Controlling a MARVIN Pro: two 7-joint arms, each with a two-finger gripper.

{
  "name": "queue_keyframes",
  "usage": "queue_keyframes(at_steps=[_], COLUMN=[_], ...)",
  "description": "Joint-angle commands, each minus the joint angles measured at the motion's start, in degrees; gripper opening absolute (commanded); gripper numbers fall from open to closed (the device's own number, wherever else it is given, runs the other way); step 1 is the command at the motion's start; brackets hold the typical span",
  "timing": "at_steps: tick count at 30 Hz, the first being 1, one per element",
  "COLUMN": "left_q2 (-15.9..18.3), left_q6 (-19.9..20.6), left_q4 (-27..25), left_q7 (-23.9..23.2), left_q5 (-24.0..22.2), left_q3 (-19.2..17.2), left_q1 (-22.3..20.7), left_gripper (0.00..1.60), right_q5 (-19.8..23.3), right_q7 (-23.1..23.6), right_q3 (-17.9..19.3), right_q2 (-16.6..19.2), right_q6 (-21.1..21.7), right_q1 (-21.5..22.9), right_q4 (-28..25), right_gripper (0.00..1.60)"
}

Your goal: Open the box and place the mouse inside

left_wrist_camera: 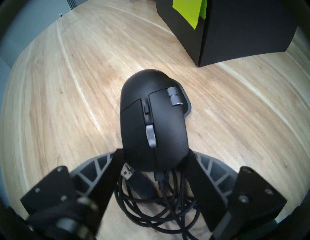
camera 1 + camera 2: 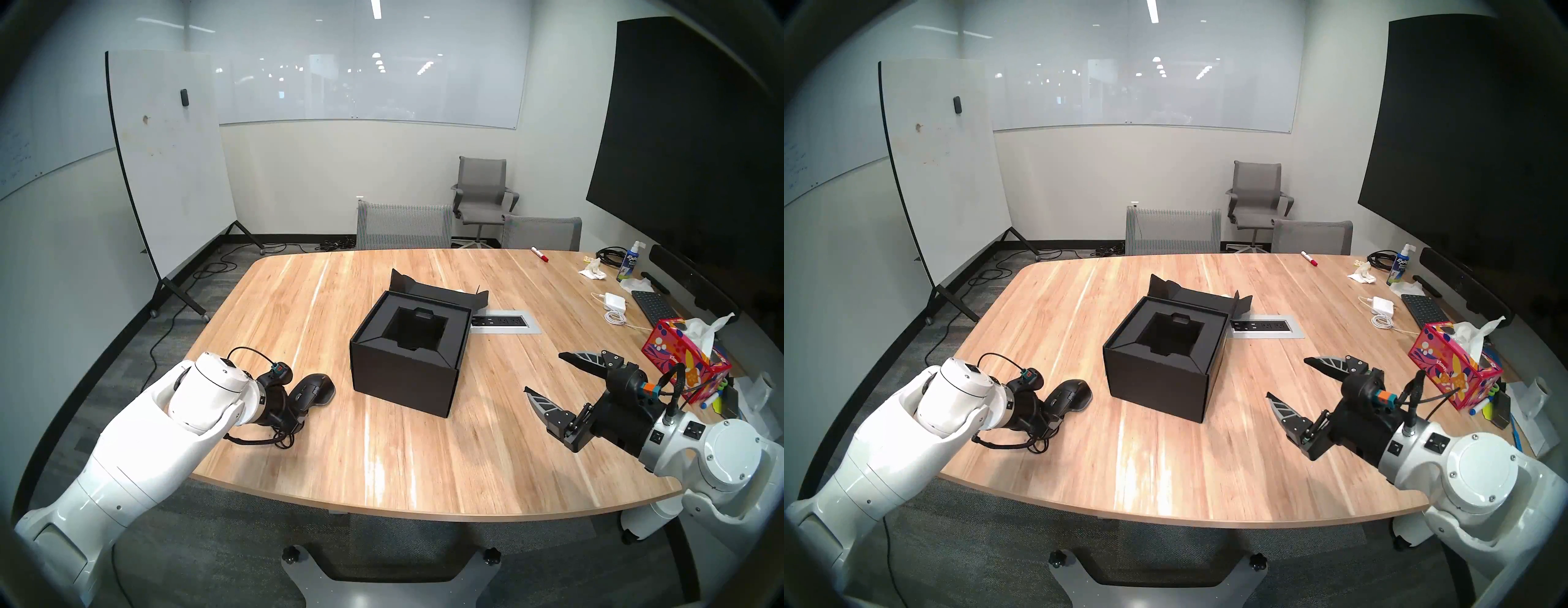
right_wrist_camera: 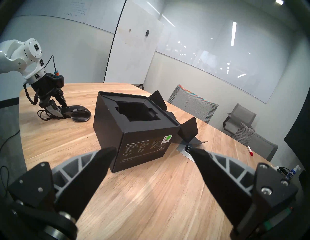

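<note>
The black box [image 2: 403, 373] stands at mid-table, its lid flap folded back and the black insert's hollow showing from above. A yellow-green sticky note [image 1: 189, 11] shows on its side in the left wrist view. Left of it on the table lies the black mouse [image 2: 314, 388], its coiled cable [image 1: 159, 209] heaped at its near end. My left gripper [image 1: 155, 152] is down on the mouse's cable end, still open, one fingertip at each side. My right gripper [image 2: 543, 371] hovers open and empty, right of the box and pointing at it.
A grey power outlet panel [image 2: 505, 322] is set into the table just behind the box. At the right edge are a red floral tissue box [image 2: 683, 361], a black keyboard [image 2: 653, 305], a white charger [image 2: 613, 299], a spray bottle [image 2: 628, 263] and a red marker [image 2: 539, 254]. Chairs stand beyond the far edge.
</note>
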Motion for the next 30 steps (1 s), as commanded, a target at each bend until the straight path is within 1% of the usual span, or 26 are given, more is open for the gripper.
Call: queue_keyframes(at_steps=[1, 3, 4, 5, 6, 11, 15, 28, 30], left_q2=[-0.5, -0.5, -0.5, -0.5, -0.6, -0.6, -0.8, -0.5, -0.7], left_q6=[-1.6, -2.0, -2.2, -2.3, -2.3, -3.0, -2.7, 3.2, 3.2], left_q4=[0.2, 0.3, 0.3, 0.3, 0.3, 0.1, -0.9, -6.9, -7.7], left_q7=[0.7, 0.9, 0.9, 0.9, 1.0, 1.1, 1.1, -0.3, -0.4], left_q5=[0.4, 0.5, 0.5, 0.5, 0.6, 0.3, -0.7, -4.9, -5.5], left_q3=[0.0, 0.1, 0.1, 0.1, 0.1, -0.4, -1.9, -6.1, -6.8], left_q1=[0.6, 0.8, 0.9, 1.0, 1.0, 1.8, 2.8, 2.8, 2.6], left_gripper=[0.73, 0.47, 0.31, 0.09, 0.00, 0.00, 0.00, 0.00, 0.00], right_q5=[-0.2, -0.2, -0.2, -0.2, -0.2, -0.2, -0.2, -0.2, -0.2], right_q7=[0.0, 0.0, 0.0, 0.0, 0.0, 0.0, 0.0, 0.0, 0.0], right_q3=[0.3, 0.3, 0.3, 0.3, 0.3, 0.3, 0.3, 0.2, 0.2], right_q2=[0.1, 0.1, 0.1, 0.1, 0.1, 0.1, 0.0, 0.0, 0.0], right_q6=[-0.3, -0.3, -0.2, -0.2, -0.2, -0.2, -0.2, -0.2, -0.2], right_q1=[0.4, 0.4, 0.4, 0.4, 0.4, 0.4, 0.4, 0.4, 0.4], right_q4=[-0.7, -0.7, -0.7, -0.7, -0.7, -0.7, -0.7, -0.7, -0.7], right_gripper=[1.60, 1.60, 1.60, 1.60, 1.60, 1.60, 1.60, 1.60, 1.60])
